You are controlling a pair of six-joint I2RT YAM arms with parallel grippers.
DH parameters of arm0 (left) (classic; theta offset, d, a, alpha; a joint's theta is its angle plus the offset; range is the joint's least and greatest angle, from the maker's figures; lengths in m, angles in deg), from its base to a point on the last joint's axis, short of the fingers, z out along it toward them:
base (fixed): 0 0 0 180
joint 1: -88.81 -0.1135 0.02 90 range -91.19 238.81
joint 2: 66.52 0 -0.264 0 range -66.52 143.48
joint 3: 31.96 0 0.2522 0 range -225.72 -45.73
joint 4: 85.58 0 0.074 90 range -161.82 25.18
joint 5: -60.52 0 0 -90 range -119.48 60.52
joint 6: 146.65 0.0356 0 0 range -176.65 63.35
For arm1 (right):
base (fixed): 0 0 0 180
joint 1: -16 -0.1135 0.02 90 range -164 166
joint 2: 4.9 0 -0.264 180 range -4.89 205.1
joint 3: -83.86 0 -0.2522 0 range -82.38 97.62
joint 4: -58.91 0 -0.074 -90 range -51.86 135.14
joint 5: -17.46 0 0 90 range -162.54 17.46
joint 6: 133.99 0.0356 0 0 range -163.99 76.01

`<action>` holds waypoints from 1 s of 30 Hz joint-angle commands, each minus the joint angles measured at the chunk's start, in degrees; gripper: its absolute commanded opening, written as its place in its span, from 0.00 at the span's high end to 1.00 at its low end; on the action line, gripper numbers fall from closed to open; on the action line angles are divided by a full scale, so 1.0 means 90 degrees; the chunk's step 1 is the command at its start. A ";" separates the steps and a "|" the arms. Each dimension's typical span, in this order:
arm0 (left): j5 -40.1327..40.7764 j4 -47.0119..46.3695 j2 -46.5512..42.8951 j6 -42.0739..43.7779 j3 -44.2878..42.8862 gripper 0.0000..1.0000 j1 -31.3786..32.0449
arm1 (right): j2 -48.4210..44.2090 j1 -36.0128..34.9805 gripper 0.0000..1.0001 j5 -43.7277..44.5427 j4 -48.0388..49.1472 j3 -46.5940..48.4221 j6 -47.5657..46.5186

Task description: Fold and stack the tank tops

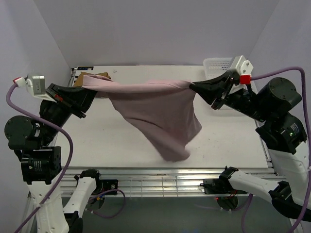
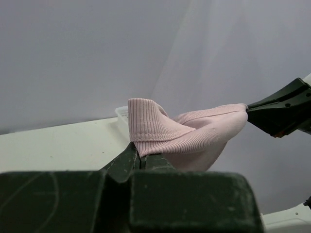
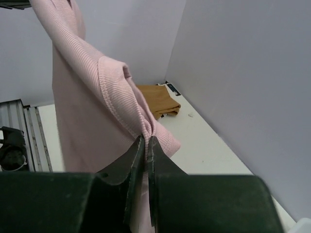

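Top external view: the pale pink tank top (image 1: 160,116) hangs stretched between the two grippers above the table (image 1: 107,141). The left gripper (image 1: 91,90) is clamped on one upper corner over the table's far left, and the right gripper (image 1: 193,87) is clamped on the other over its far right. The upper edge runs taut between them. The body sags in a loose, twisted drape, its lowest fold down near the table's near edge. The tan-brown tank top (image 1: 92,75) lies at the table's far left corner.

Left wrist view: the jaws are pressed together on a ribbed hem band, which stands up just above the fingertips. The cloth stretches away to the right gripper's dark tip.

Right wrist view: the closed jaws pinch a bunched ribbed edge — the cloth rises up and leftward, hanging like a curtain over the table. The tan-brown top lies folded beyond, at the table's wall edge.
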 commanded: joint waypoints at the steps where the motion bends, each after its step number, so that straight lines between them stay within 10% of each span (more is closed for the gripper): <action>1: -0.0314 0.0372 0.0324 -0.0197 0.0120 1.00 -0.0002 | 0.0011 -0.0010 0.92 0.0485 -0.0097 -0.0206 0.0089; 10: 0.1079 0.0286 0.0899 -0.0353 0.2003 1.00 -0.0002 | 0.1103 0.0097 0.92 0.2437 0.0019 -0.1153 -0.0116; 15: 0.2330 -0.0339 0.2869 -0.0295 0.2699 1.00 -0.0002 | 0.3674 0.1044 0.88 0.1223 0.0497 -0.0884 -0.0029; 16: 0.2739 -0.0504 0.3859 -0.0111 0.2573 0.94 -0.0002 | 0.4176 0.1248 0.81 0.0988 0.0517 -0.0600 -0.0028; 17: 0.2984 -0.0351 0.4401 -0.0100 0.2340 0.55 -0.0002 | 0.5138 0.1308 0.74 0.0976 0.0363 -0.0220 0.0068; 18: 0.3190 0.0018 0.4977 -0.0128 0.1400 0.38 -0.0002 | 0.5564 0.1347 0.55 0.0947 0.0197 0.0702 0.0050; 22: 0.3212 0.1193 0.6710 0.0153 -0.0074 0.02 -0.0002 | 0.6905 0.1358 0.28 0.0889 -0.1239 0.2781 0.0069; 24: 0.3211 0.1193 0.6546 0.0193 -0.0026 0.02 -0.0002 | 0.6469 0.1290 0.09 0.0830 -0.0931 0.1959 0.0254; 30: 0.3251 0.1330 0.5092 -0.0070 0.0900 0.02 -0.0002 | 0.3872 0.0725 0.10 0.0342 0.0624 -0.1735 0.1423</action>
